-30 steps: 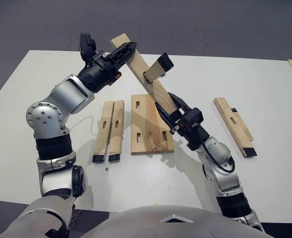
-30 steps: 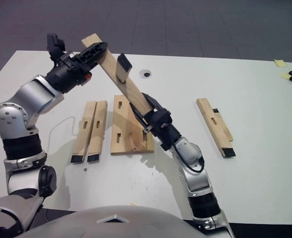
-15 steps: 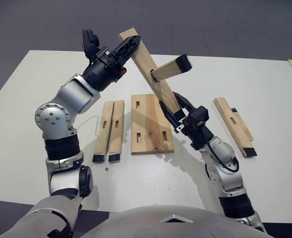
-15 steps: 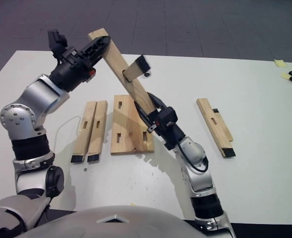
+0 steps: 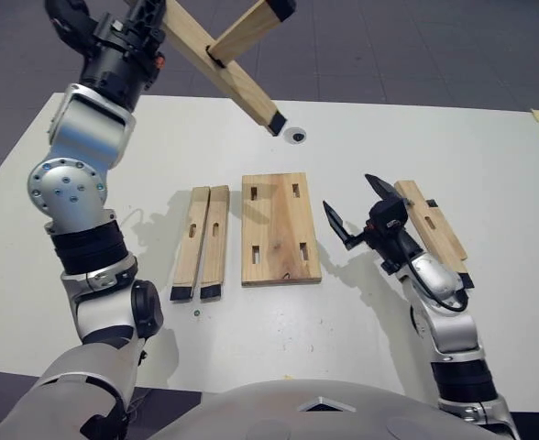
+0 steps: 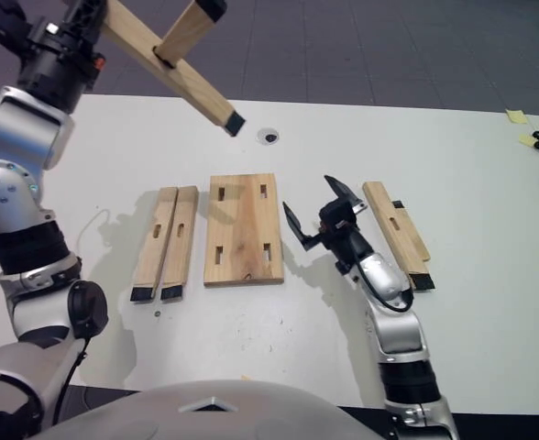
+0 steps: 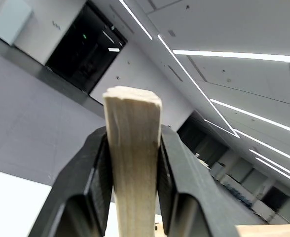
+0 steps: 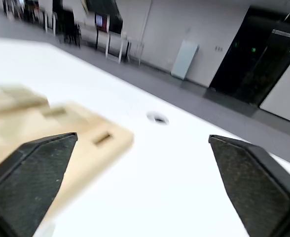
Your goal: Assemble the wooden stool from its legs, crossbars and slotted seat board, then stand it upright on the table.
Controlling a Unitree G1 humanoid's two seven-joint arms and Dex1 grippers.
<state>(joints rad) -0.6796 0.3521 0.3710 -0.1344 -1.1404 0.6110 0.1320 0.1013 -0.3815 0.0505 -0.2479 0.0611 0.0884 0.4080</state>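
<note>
Wooden leg point(image 5: 224, 69) with its crossbar point(image 5: 251, 27) hangs high, pinched at one end by the left hand point(image 5: 150, 20), so it may twist loose; right hand point(image 5: 350, 196) gapes empty.

Seat board point(image 5: 280, 227) is pale matt wood; table point(image 5: 114, 137) smooth white; right hand point(image 5: 347, 192) matt black plastic.

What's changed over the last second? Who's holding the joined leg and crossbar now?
The right gripper let go of the joined leg and crossbar, opened and drew back low beside the seat board. The left gripper, still clamped on it, lifted it high and to the left. The seat board, pair of legs and single leg lie where they were.
</note>
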